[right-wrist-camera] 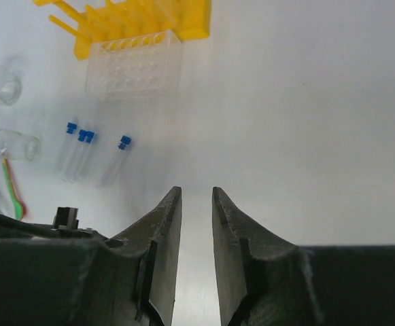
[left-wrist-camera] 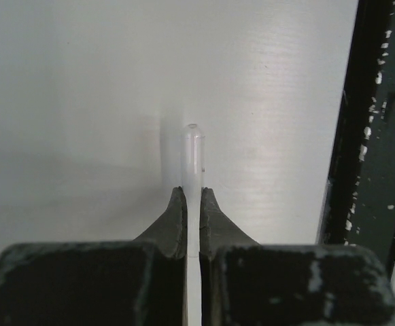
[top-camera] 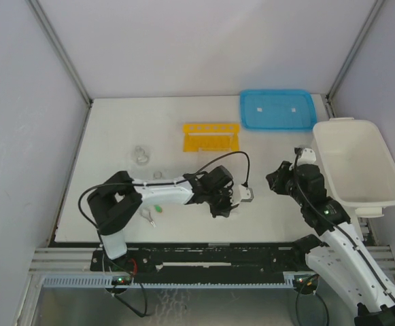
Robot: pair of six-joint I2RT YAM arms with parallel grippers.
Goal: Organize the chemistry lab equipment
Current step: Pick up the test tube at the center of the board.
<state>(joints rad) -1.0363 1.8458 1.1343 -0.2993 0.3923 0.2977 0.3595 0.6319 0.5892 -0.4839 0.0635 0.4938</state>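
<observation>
The top external camera looks steeply down from 6 o'clock over the whole worktop [top-camera: 115,122]. Both wrist cameras sit low and close, peering forward along their fingers. The right wrist view shares the yellow tube rack [right-wrist-camera: 143,20] with the overhead.

Yellow tube rack [top-camera: 211,136] at the far middle, beside a bright blue lid [top-camera: 277,109] with two small white marks. White tub [top-camera: 357,161] on the right. White surface [top-camera: 115,129]. Clear tubes [right-wrist-camera: 88,155] with blue caps. Clear glass vessels [right-wrist-camera: 0,83]. A stick [right-wrist-camera: 15,190] shows green and orange. Both claws are black, scuffed pale.
</observation>
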